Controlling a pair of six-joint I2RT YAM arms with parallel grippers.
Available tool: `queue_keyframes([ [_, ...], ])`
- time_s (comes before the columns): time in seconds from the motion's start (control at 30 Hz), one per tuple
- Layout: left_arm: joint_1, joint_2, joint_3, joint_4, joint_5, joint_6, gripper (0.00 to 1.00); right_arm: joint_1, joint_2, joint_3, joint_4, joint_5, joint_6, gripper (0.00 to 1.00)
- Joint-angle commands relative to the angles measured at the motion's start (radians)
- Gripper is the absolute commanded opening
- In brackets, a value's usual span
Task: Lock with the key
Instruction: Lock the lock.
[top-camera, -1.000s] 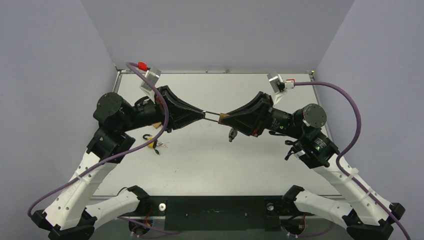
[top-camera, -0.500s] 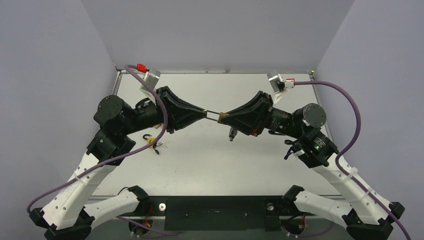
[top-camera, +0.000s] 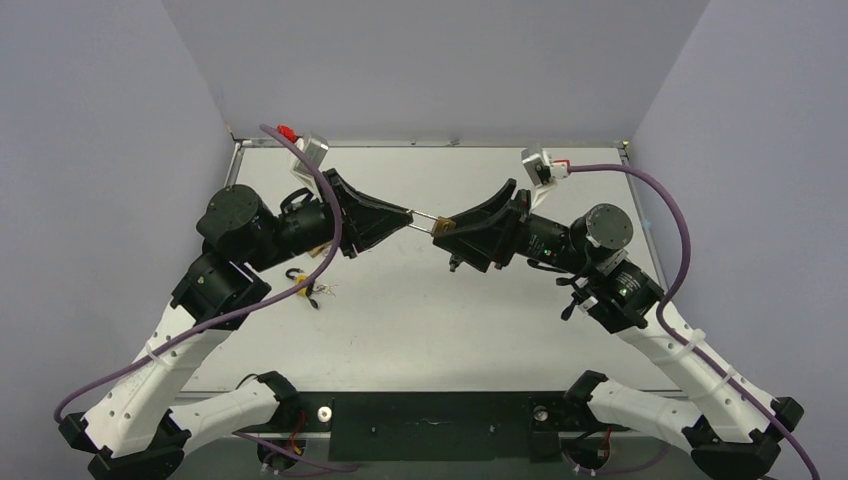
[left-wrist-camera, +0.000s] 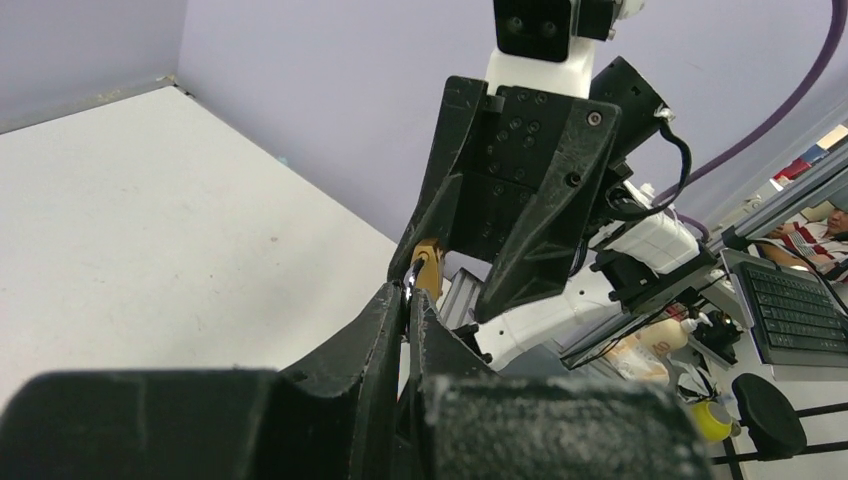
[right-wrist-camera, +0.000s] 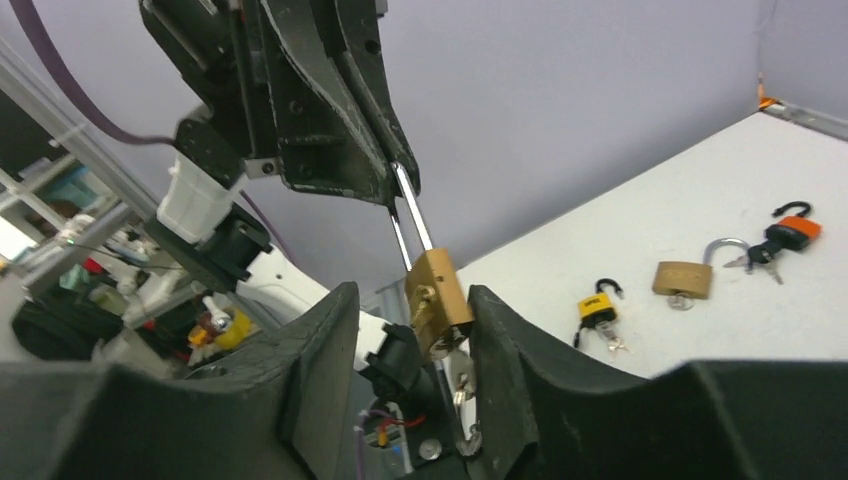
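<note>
Compared with half a second before, the meeting point of the two arms is shifted slightly up and to the left in the top view, and the right arm is swung inward, with its jaws opening.

The rectangular brass padlock is held in mid-air above the white table. Its body is between the jaws of the right gripper, near their tips. Its long silver shackle is run straight out from the right jaws into the left gripper, whose jaws are closed tightly on the shackle's far end. A silver key bunch is hung just beneath the padlock body, below the right jaws.

Three further padlocks are laid on the table, well apart from both pairs of jaws: a small black padlock with a yellow label, a brass padlock with an open shackle and an orange-topped padlock with keys. Dark print is carried on the yellow label, but it cannot be read.
</note>
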Motion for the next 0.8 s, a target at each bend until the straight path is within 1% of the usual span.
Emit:
queue_keyframes([
  [0.0,0.022,0.009,0.084,-0.024,-0.016,-0.012,0.00,-0.015,-0.041,-0.039,0.031,-0.032,-0.050,0.45],
  [0.03,0.026,0.010,0.089,-0.025,-0.010,-0.013,0.00,-0.030,-0.048,-0.047,0.041,-0.038,-0.053,0.51],
  [0.1,0.030,0.012,0.106,-0.033,-0.003,-0.015,0.00,-0.060,-0.080,-0.086,0.057,-0.059,-0.045,0.57],
  [0.2,0.033,0.021,0.133,-0.049,0.007,-0.016,0.00,-0.113,-0.105,-0.137,0.116,-0.105,-0.007,0.63],
  [0.27,0.034,0.025,0.145,-0.053,0.019,-0.018,0.00,-0.151,-0.118,-0.169,0.157,-0.122,0.020,0.63],
  [0.43,0.044,0.036,0.162,-0.048,0.050,-0.044,0.00,-0.157,-0.105,-0.195,0.213,-0.140,0.036,0.63],
  [0.5,0.049,0.043,0.172,-0.057,0.054,-0.053,0.00,-0.157,-0.101,-0.193,0.228,-0.137,0.035,0.61],
  [0.63,0.056,0.061,0.189,-0.086,0.052,-0.063,0.00,-0.156,-0.095,-0.172,0.197,-0.101,-0.003,0.56],
  [0.67,0.057,0.066,0.191,-0.093,0.052,-0.063,0.00,-0.155,-0.094,-0.168,0.189,-0.094,-0.011,0.53],
  [0.77,0.059,0.073,0.194,-0.098,0.051,-0.069,0.00,-0.148,-0.085,-0.146,0.145,-0.067,-0.052,0.48],
])
